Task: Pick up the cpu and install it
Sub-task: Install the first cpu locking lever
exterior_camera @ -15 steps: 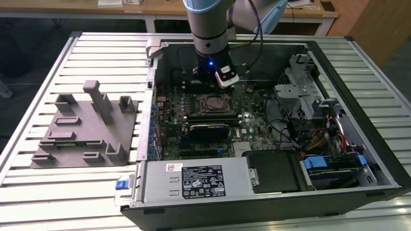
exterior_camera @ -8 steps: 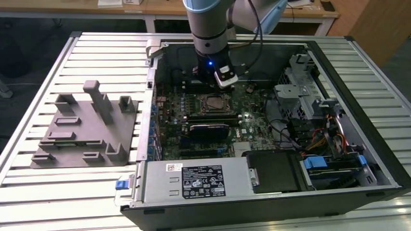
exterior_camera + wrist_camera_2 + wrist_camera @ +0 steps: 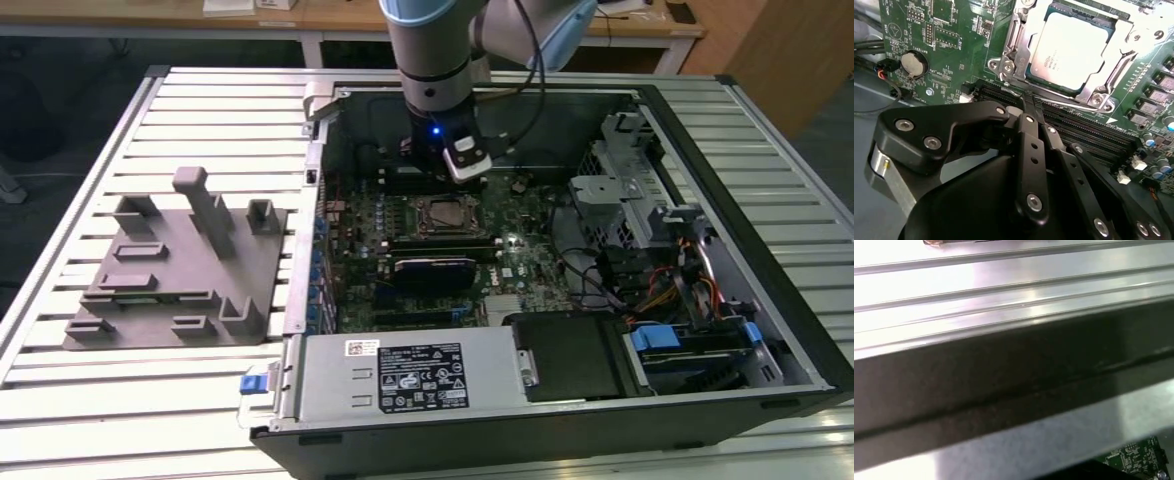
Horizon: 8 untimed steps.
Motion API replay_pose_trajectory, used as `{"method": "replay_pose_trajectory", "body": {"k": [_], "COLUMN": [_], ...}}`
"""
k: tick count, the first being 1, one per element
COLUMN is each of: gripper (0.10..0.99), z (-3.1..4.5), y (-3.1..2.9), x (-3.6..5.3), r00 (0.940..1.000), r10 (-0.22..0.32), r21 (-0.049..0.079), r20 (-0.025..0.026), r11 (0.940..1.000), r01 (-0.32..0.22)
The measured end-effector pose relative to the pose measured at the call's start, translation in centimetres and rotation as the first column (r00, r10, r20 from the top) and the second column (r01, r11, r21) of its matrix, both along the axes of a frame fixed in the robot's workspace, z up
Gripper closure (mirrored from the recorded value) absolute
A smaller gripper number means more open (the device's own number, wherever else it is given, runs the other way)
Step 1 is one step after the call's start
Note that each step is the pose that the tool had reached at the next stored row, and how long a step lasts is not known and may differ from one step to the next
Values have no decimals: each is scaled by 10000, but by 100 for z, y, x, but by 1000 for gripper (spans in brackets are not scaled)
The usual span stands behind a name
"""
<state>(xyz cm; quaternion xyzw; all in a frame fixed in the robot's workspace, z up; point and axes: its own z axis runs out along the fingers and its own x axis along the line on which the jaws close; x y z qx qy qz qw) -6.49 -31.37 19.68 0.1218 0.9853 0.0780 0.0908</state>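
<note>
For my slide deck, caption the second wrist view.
Closed gripper poised beside the cpu seated in its motherboard socket.

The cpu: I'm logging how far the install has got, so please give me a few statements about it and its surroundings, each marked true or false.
1. The cpu lies inside the metal socket frame on the green motherboard. True.
2. The gripper holds the cpu in its closed fingers. False: the fingers are closed together with nothing between them, and the cpu sits in the socket, apart from them.
3. In the exterior view the arm reaches down into the open computer case. True.
4. The cpu rests on the grey fixture. False: the fixture stands on the table outside the case, and no chip shows on it.
5. A round coin battery sits on the motherboard. True.
</note>
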Motion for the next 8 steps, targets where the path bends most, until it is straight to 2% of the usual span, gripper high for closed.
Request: {"method": "replay_pose_trajectory", "body": {"k": [8], "gripper": [980], "z": [-20], "y": [-2], "x": [0], "r00": [9997], "r10": [-232], "r21": [-23], "r20": [14], "r11": [9997], "r01": [232]}}
